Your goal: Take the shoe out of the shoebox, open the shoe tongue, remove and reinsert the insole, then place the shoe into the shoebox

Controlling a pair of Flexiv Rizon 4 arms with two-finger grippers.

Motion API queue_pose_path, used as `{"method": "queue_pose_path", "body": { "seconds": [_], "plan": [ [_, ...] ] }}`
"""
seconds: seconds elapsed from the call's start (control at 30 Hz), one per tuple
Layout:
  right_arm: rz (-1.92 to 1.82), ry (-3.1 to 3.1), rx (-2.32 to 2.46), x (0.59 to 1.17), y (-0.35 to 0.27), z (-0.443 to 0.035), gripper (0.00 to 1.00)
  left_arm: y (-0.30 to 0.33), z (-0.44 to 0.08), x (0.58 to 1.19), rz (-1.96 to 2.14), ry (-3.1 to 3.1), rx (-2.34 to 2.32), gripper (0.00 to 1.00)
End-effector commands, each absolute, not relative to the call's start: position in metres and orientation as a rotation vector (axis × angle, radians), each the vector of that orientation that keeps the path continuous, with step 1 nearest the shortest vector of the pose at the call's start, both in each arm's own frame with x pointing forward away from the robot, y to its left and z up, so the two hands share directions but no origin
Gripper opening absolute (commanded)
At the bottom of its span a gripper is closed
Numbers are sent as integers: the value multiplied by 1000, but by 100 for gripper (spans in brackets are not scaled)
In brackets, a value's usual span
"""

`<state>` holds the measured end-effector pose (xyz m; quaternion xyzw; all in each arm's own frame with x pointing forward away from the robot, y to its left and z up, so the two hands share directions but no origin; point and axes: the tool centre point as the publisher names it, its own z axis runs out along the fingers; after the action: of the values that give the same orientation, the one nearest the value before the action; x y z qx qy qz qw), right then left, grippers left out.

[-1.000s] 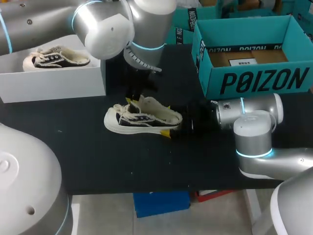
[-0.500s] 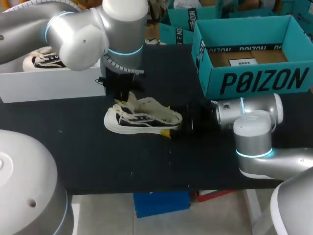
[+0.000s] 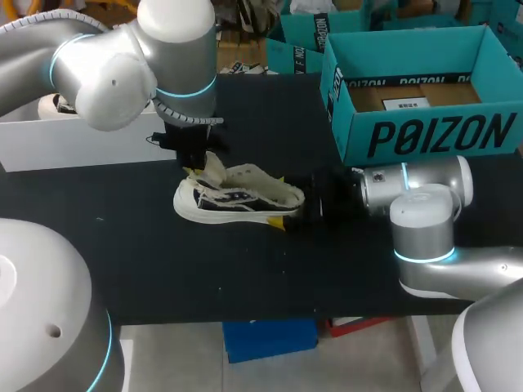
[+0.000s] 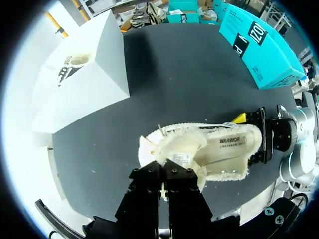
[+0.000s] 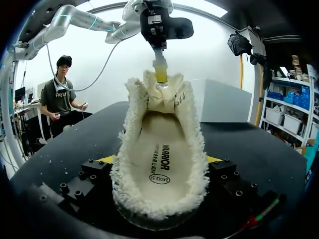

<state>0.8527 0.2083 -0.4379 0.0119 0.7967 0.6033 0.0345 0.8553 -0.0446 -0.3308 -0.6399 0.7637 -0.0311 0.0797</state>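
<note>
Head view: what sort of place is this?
Probably a robot lab workbench: a black table, the left gripper and right gripper both on one shoe, a white shoebox nearby.

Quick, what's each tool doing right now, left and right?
Left tool: closed, pinching the tongue.
Right tool: closed on the shoe at its heel.

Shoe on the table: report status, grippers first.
Left gripper shut on tongue, at its tip. Right gripper shut on shoe at the heel. Shoe upright on table, insole seated inside. Nothing else touches it.
</note>
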Motion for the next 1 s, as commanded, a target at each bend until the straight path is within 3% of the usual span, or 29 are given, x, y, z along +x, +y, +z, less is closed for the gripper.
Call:
{"method": "queue_pose_path", "body": {
  "seconds": [0.03, 0.73, 0.8, 0.87, 1.0],
  "plan": [
    [1855, 2447, 39, 853, 210, -448, 0, -35, -333, 852, -111, 2297, -1918, 0],
    [1855, 2447, 39, 853, 210, -448, 0, -25, -354, 850, -106, 2323, -1981, 0],
    [1855, 2447, 39, 853, 210, -448, 0, -25, -354, 850, -103, 2333, -1973, 40],
    [1855, 2447, 39, 853, 210, -448, 0, -27, -354, 851, -104, 2345, -1962, 100],
    [1855, 2447, 39, 853, 210, -448, 0, -32, -344, 854, -160, 2394, -1925, 100]
  ]
}}
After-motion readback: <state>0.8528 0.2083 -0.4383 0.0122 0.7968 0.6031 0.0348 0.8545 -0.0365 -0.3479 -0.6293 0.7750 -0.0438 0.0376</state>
